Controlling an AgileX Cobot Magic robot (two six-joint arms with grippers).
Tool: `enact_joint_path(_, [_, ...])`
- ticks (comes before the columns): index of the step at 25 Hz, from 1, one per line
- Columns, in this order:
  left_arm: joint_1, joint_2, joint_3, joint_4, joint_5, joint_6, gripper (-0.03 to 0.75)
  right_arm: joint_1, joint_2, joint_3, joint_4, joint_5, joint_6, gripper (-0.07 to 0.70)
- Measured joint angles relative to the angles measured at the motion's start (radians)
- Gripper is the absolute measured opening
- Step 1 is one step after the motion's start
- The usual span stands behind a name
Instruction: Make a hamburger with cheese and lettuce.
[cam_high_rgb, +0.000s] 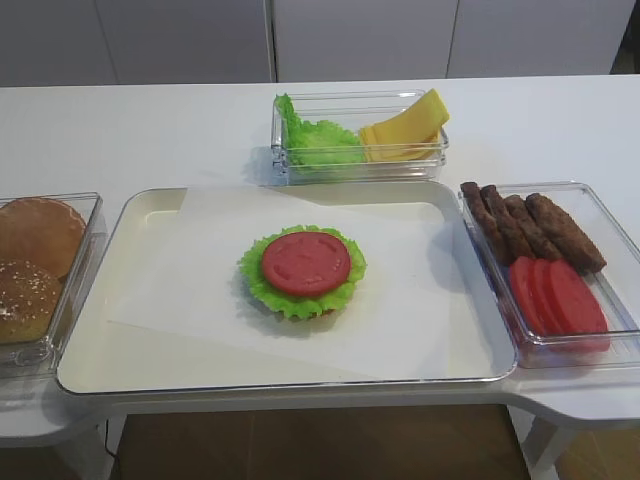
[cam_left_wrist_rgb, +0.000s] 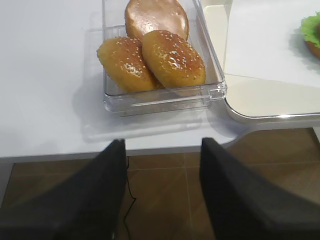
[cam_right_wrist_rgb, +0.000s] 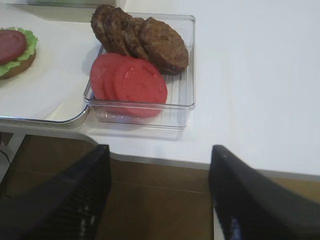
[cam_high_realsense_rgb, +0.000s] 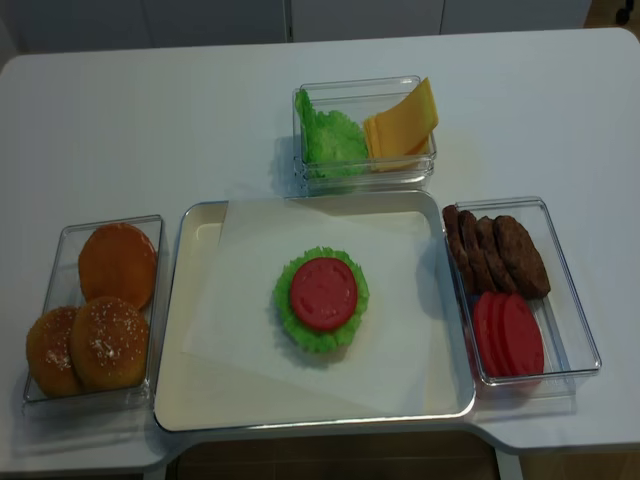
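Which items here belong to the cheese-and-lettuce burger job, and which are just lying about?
Job: hamburger on the tray; cheese; lettuce.

Lying about, going by the task wording: meat patties; spare tomato slices. The sesame buns may yet be needed as a top.

A: How's the light?
B: Bright and even from above. The white worktop (cam_high_realsense_rgb: 150, 110) nearly washes out, and shadows under the clear boxes are soft and short.
A: Any glare?
B: Small highlights on the tray (cam_high_rgb: 300, 385) rim and the glossy buns (cam_left_wrist_rgb: 155, 55).
A: Sharpness?
B: Both high views are crisp. In the wrist views the dark fingers (cam_right_wrist_rgb: 65, 200) up close are blurred and grainy.
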Motion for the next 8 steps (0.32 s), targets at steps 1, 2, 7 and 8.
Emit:
enact_joint_path(1, [0.0, 0.0, 0.0, 0.0, 0.0, 0.0, 0.358, 0.0, 0.0, 0.0, 0.0, 0.0, 0.0, 0.468])
enact_joint_path(2, [0.0, 0.0, 0.0, 0.0, 0.0, 0.0, 0.358, 0.0, 0.0, 0.0, 0.0, 0.0, 0.0, 0.468])
enact_joint_path(7, [0.0, 0.0, 0.0, 0.0, 0.0, 0.0, 0.358, 0.0, 0.0, 0.0, 0.0, 0.0, -0.002, 0.468])
enact_joint_path(8, [0.0, 0.0, 0.0, 0.0, 0.0, 0.0, 0.358, 0.0, 0.0, 0.0, 0.0, 0.0, -0.002, 0.468])
